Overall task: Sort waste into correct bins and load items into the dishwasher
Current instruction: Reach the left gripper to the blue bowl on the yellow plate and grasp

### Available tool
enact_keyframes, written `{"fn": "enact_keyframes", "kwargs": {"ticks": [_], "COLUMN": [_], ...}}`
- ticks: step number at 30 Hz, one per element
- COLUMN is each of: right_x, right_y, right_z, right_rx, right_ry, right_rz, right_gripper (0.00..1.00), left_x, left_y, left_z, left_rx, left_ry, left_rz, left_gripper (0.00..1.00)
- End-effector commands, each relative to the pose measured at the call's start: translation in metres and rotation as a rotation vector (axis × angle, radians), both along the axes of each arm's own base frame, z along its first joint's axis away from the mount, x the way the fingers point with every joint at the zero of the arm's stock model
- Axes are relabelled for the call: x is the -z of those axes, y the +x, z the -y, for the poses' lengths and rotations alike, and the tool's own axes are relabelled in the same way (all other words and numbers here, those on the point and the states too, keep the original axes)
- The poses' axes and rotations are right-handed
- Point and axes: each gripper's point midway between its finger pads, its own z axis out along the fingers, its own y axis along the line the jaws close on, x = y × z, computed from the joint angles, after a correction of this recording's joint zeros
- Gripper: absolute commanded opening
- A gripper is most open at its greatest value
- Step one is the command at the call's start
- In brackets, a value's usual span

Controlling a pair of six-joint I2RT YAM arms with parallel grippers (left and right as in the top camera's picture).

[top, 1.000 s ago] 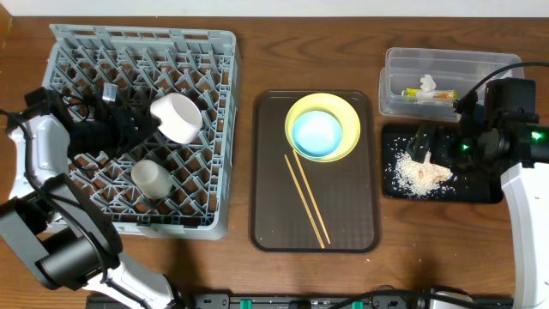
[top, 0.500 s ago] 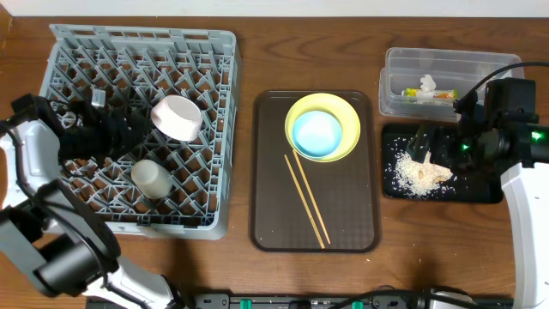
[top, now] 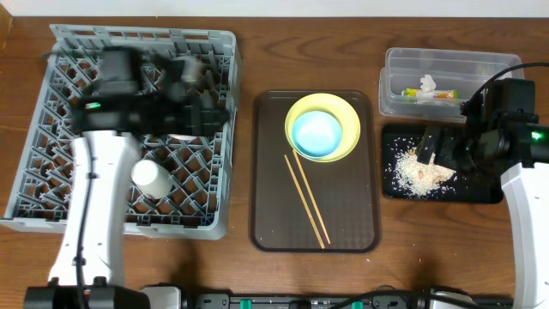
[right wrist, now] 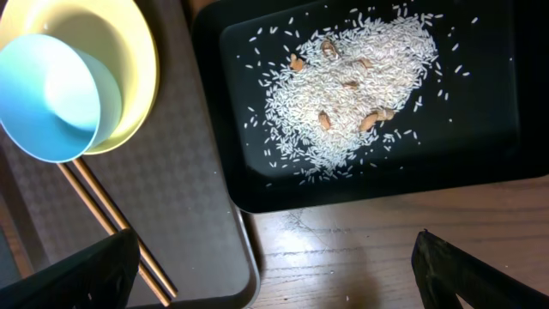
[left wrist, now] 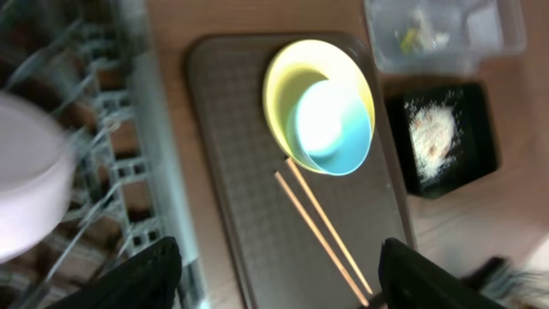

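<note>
The grey dishwasher rack (top: 51, 172) holds a small white cup (top: 147, 178) and a pale pink bowl (left wrist: 26, 189), which my arm covers from above. My left gripper (top: 206, 103) hovers open and empty at the rack's right edge, facing the brown tray (left wrist: 249, 172). On that tray a light blue bowl (top: 316, 134) sits in the yellow plate (top: 341, 112), with the chopsticks (top: 306, 199) beside it. My right gripper (top: 429, 146) stays open and empty over the black tray (top: 480, 190) of rice crumbs (right wrist: 343, 86). The clear tub (top: 403, 64) contains a wrapper (top: 437, 95) and a tissue (top: 427, 83).
The rack fills the left third of the wooden table (top: 240, 257). The brown tray lies in the middle, and the two bins are stacked front to back at the right. My left arm (top: 90, 197) crosses over the rack.
My left gripper has opened and let go of the pink bowl in the rack. The arm then swung right across the rack toward the brown tray. The right arm barely shifted.
</note>
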Motion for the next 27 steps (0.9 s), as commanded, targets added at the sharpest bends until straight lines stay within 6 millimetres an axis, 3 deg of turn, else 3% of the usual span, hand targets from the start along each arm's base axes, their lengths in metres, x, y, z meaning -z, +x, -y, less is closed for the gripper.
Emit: {"fn": "enact_keyframes", "kwargs": {"ticks": [1, 5, 8, 14, 18, 23, 27], "right_x": [-0.006, -0.002, -0.001, 0.000, 0.000, 0.000, 0.000], "right_y": [-0.001, -0.016, -0.024, -0.029, -0.029, -0.029, -0.029], "right_z": [0.008, 0.029, 0.041, 0.046, 0.046, 0.046, 0.046], "right_rx": [0.032, 0.140, 0.195, 0.217, 0.217, 0.217, 0.217], "right_ry": [-0.027, -0.120, -0.159, -0.156, -0.156, -0.156, -0.156], "right_rz": [0.008, -0.058, -0.089, -0.107, -0.108, -0.108, -0.108], "right_gripper": [0.99, 0.99, 0.99, 0.99, 0.99, 0.99, 0.99], "left_x": [-0.002, 0.007, 0.019, 0.066, 0.103, 0.150, 0.178], "left_y": [0.012, 0.018, 0.017, 0.016, 0.020, 0.021, 0.021], "left_z": [0.035, 0.082, 0.123, 0.188, 0.217, 0.239, 0.238], "left_rx": [0.008, 0.074, 0.165, 0.323, 0.378, 0.420, 0.428], "left_ry": [0.185, 0.352, 0.373, 0.386, 0.394, 0.411, 0.443], "left_rz": [0.092, 0.209, 0.249, 0.271, 0.264, 0.236, 0.196], "left_gripper": [0.86, 0.87, 0.88, 0.88, 0.88, 0.83, 0.76]}}
